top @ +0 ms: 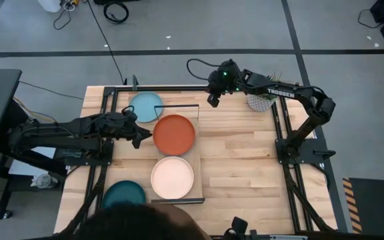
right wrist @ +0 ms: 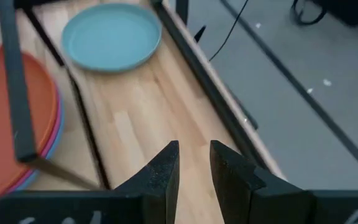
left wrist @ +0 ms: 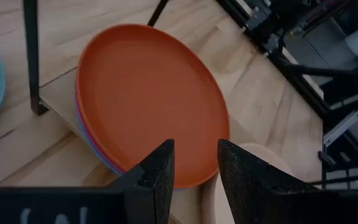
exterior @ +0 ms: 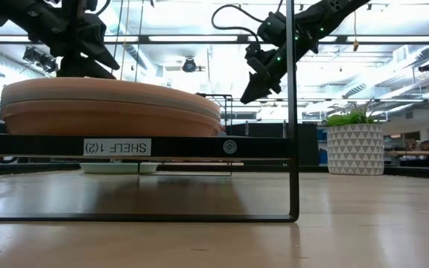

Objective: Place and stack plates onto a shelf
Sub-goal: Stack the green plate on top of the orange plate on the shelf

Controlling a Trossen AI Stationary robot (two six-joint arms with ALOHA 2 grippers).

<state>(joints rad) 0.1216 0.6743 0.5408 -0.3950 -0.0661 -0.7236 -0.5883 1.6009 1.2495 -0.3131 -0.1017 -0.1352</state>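
An orange plate [top: 174,133] tops a stack on the shelf [top: 197,157]; magenta and blue rims [left wrist: 86,134] show beneath it. A peach plate [top: 172,177] tops a second stack nearer on the shelf. A light blue plate [top: 145,107] lies on the table by the shelf's far left corner. A dark teal plate [top: 124,195] lies near the near left corner. My left gripper [top: 145,135] hovers at the orange plate's left rim, narrowly open and empty [left wrist: 194,165]. My right gripper [top: 213,101] hangs high over the table's far part, narrowly open and empty [right wrist: 194,162].
A potted green plant [top: 262,101] in a white pot stands at the far right, close to my right arm. The shelf's black wire frame [exterior: 293,112] rises around the board. A dark rounded shape [top: 145,223] covers the table's near edge. Bare tabletop [top: 239,167] lies right of the shelf.
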